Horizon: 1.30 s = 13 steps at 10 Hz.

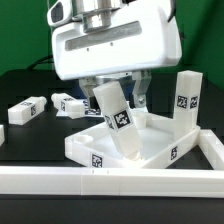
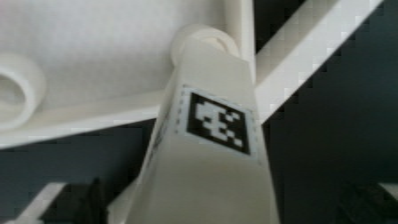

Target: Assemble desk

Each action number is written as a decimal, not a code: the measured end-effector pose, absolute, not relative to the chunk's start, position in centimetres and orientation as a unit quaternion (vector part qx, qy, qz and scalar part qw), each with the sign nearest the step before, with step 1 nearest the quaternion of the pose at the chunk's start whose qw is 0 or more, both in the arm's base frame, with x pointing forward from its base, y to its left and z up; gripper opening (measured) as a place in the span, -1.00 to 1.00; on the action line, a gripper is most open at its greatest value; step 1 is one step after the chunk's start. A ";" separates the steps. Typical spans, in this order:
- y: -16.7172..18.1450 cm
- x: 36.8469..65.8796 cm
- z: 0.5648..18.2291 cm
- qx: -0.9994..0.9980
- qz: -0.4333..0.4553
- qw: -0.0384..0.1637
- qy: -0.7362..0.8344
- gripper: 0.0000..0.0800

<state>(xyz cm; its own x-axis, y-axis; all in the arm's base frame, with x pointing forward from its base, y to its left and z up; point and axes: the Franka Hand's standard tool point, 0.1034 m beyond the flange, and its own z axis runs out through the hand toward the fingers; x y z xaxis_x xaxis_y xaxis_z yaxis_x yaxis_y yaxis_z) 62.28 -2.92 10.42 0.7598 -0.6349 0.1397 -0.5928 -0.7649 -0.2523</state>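
The desk slab (image 1: 155, 135) is a white rimmed tray lying socket side up, with tags on its near rim. One leg (image 1: 186, 100) stands upright in its corner on the exterior view's right. My gripper (image 1: 117, 96) is open around a second leg (image 1: 120, 120), which is tilted. Its lower end is at the slab's near corner. In the wrist view this leg (image 2: 210, 130) runs from my jaws down towards a round socket (image 2: 210, 42) on the slab (image 2: 89, 40). Two loose legs (image 1: 25, 109) (image 1: 70, 103) lie on the table at the exterior view's left.
A long low white rail (image 1: 100, 181) runs along the front and turns up the exterior view's right side (image 1: 212, 150). The table is black. Another round socket (image 2: 15, 92) shows at the edge of the wrist view.
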 end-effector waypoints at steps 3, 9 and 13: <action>-3.2 62.1 10.4 -0.971 -0.124 0.078 0.188 0.62; -2.8 61.6 9.8 -0.990 -0.136 0.040 -0.023 0.62; -2.3 61.7 10.0 -0.986 -0.136 0.023 -0.091 0.57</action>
